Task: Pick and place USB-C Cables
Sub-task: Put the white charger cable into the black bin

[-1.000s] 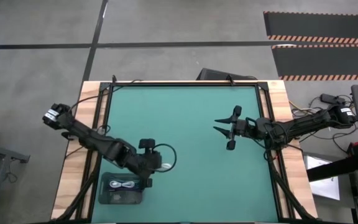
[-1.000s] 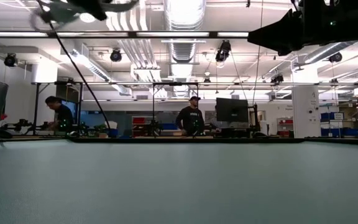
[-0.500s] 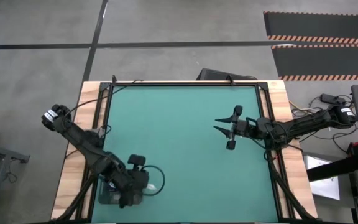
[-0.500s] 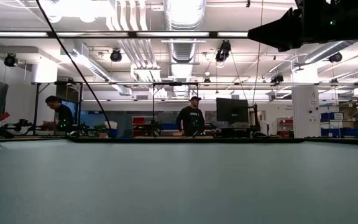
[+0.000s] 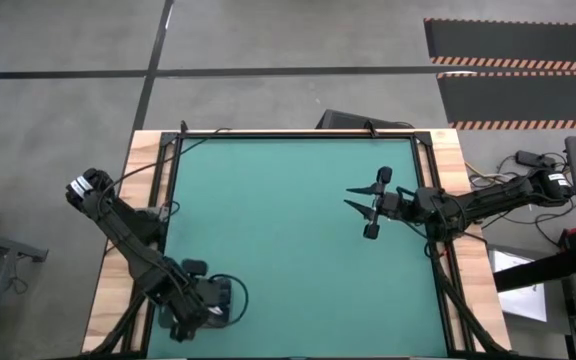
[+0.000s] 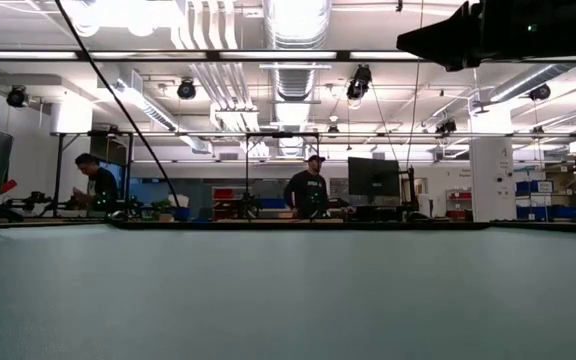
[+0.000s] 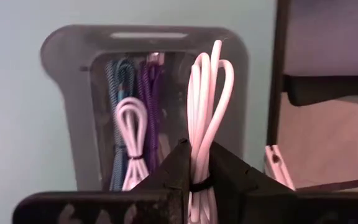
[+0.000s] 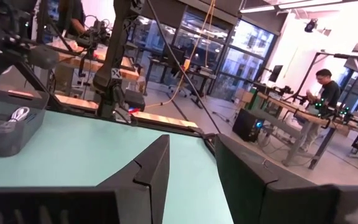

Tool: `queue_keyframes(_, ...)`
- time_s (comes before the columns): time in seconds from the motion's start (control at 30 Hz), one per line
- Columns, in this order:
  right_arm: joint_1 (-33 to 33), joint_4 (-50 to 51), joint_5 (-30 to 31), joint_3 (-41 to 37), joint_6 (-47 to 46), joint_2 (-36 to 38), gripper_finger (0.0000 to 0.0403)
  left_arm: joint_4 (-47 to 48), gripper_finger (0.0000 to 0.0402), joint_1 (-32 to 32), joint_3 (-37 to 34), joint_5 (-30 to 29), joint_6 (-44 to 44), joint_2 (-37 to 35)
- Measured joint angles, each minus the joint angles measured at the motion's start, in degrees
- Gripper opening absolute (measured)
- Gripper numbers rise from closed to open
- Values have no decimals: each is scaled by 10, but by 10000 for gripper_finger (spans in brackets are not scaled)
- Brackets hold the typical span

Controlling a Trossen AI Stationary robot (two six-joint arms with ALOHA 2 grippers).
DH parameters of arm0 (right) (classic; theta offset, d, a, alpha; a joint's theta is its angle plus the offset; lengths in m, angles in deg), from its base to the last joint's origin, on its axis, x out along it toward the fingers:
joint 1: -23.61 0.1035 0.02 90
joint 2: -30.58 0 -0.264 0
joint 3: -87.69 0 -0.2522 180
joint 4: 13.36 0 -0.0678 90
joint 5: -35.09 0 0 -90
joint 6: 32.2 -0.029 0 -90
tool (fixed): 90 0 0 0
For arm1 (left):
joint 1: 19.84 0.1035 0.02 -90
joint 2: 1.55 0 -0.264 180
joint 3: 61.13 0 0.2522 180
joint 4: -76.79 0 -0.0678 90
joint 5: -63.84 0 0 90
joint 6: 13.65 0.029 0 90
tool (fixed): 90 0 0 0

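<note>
Left claw (image 7: 194, 180), lower left of the high view, clamped on a white USB-C cable (image 7: 205, 106). The cable's long axis runs straight out from the fingers, looped end leading, over the grey bin (image 7: 67, 112). In the bin lie another white coil (image 7: 131, 134) plus blue and purple cables. The release point looks to be just ahead. Right claw (image 5: 366, 208) waits spread open, centre-right over the green counter (image 5: 288, 240), well apart.
</note>
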Motion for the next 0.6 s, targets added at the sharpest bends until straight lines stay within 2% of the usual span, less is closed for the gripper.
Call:
queue_keyframes(0.23, 0, 4, 0, 0, -1, 0, 118, 6, 27, -1, -28, 0, -7, 0)
queue_keyframes(0.37, 0, 4, 0, 0, -1, 0, 118, 2, 27, -1, -46, 2, -47, 0)
queue_keyframes(0.6, 0, 5, 0, 0, -1, 0, 118, -78, 27, 0, -70, 17, -90, -9)
